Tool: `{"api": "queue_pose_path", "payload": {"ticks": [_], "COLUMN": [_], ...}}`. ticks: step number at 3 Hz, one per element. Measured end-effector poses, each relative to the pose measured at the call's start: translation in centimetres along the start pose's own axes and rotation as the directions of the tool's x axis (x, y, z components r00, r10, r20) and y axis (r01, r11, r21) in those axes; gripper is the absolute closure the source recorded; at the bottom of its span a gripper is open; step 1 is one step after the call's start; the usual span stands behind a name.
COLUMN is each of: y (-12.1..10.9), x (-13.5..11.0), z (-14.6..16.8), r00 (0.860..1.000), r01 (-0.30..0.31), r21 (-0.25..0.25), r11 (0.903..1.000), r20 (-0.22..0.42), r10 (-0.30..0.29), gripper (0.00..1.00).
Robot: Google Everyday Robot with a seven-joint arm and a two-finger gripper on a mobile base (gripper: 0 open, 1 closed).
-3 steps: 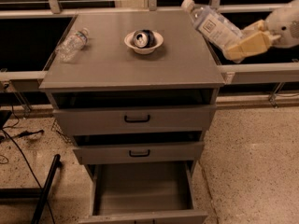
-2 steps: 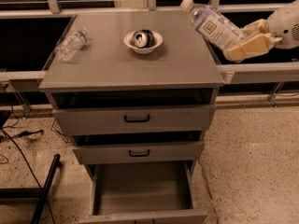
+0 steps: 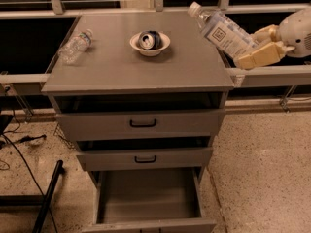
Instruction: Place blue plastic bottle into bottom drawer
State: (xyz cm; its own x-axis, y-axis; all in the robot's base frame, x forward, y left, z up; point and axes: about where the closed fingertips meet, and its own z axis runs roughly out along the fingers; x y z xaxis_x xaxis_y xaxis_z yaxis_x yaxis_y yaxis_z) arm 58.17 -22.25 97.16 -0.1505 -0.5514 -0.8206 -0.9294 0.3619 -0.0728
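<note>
The blue plastic bottle (image 3: 224, 33), stout and clear with a white cap and a pale label, is held tilted in the air over the cabinet's back right corner, cap pointing up and left. My gripper (image 3: 253, 48) is shut on its lower end, with cream fingers (image 3: 258, 56) on either side. It comes in from the right edge. The bottom drawer (image 3: 148, 198) is pulled far out at the foot of the grey cabinet, and its flat grey floor is bare.
A white bowl (image 3: 150, 42) with a crushed can in it stands at the middle back of the cabinet top (image 3: 136, 67). A thinner clear bottle (image 3: 76, 46) lies at its left edge. The two upper drawers (image 3: 141, 123) stand slightly open. Cables and a black leg (image 3: 46, 198) lie on the floor at left.
The gripper and the bottle have shifted very slightly; nothing else has moved.
</note>
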Motion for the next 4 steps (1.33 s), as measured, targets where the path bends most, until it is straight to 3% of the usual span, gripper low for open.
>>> {"api": "queue_pose_path", "payload": {"ticks": [1, 2, 3, 4], "y": [2.1, 5.1, 8.7, 10.7], "x": [2.2, 4.8, 8.6, 11.2], "z": [0.7, 1.4, 3.0, 5.0], "r00": [0.996, 0.980, 0.939, 0.907], "r01": [0.087, 0.197, 0.334, 0.402], "r21": [-0.026, -0.067, -0.139, -0.178], "r11": [0.9958, 0.9781, 0.9324, 0.8985], "r20": [0.010, -0.004, -0.040, -0.056], "r10": [-0.087, -0.198, -0.342, -0.417], "gripper": [1.00, 1.00, 1.00, 1.00]}}
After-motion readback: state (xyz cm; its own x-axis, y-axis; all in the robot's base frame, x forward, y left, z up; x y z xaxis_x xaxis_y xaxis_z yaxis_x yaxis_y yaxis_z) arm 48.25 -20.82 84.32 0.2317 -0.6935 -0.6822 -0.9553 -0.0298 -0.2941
